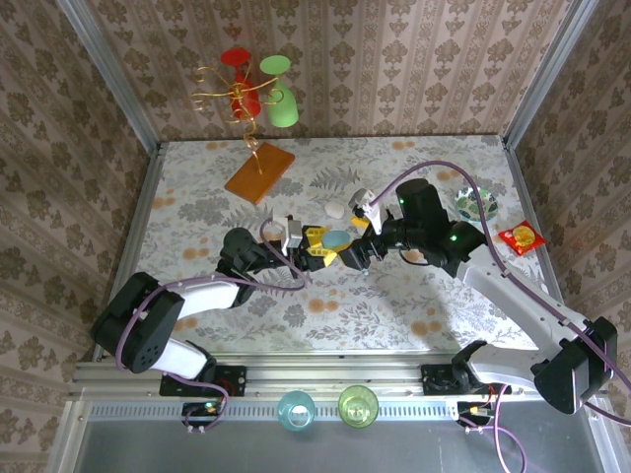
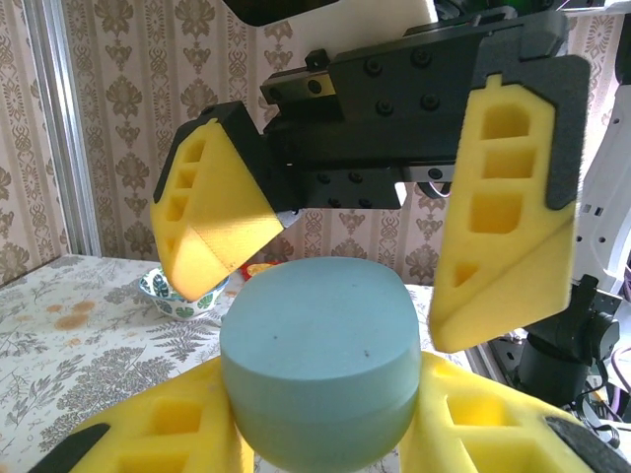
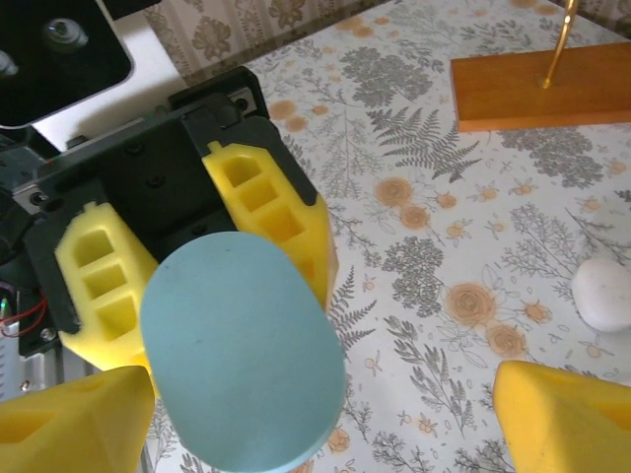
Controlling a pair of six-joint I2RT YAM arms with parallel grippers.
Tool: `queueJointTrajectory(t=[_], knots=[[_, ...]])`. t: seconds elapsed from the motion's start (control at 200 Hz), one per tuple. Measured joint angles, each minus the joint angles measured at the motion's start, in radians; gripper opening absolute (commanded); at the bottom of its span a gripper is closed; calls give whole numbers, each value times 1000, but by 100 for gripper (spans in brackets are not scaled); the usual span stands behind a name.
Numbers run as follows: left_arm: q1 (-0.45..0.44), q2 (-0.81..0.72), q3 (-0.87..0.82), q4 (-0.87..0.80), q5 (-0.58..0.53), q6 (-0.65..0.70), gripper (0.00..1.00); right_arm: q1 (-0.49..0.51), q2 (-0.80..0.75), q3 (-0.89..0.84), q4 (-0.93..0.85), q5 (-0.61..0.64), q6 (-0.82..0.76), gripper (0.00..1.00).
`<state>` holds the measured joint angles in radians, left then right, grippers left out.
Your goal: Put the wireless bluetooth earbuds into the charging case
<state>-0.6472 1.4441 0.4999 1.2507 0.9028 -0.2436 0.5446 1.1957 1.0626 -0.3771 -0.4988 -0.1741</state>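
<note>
The left gripper pinches the smooth, pale blue, pebble-shaped plastic case tight above the middle of the flowery table, and the right gripper is wide open around it, so I think it should close gently on the top half only and lift.

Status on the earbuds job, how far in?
Done: the left gripper has the blue case clamped and held up.
In hand: the right gripper, jaws wide open, faces that case and straddles it without gripping.
Left: the case looks shut, so opening it and seating the earbuds remain. A white case lies on the table.
</note>
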Motion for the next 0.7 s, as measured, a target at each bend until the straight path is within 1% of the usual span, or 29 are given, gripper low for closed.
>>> queueJointTrajectory(t=[0.28, 0.555, 0.7], knots=[[0, 0, 0, -1, 0, -3, 21, -3, 0, 0, 8, 24, 6, 89], [0, 0, 0, -10, -7, -4, 20, -38, -11, 0, 65, 5, 61, 88], [-3, 0, 0, -7, 14, -4, 20, -53, -11, 0, 80, 23, 79, 87]])
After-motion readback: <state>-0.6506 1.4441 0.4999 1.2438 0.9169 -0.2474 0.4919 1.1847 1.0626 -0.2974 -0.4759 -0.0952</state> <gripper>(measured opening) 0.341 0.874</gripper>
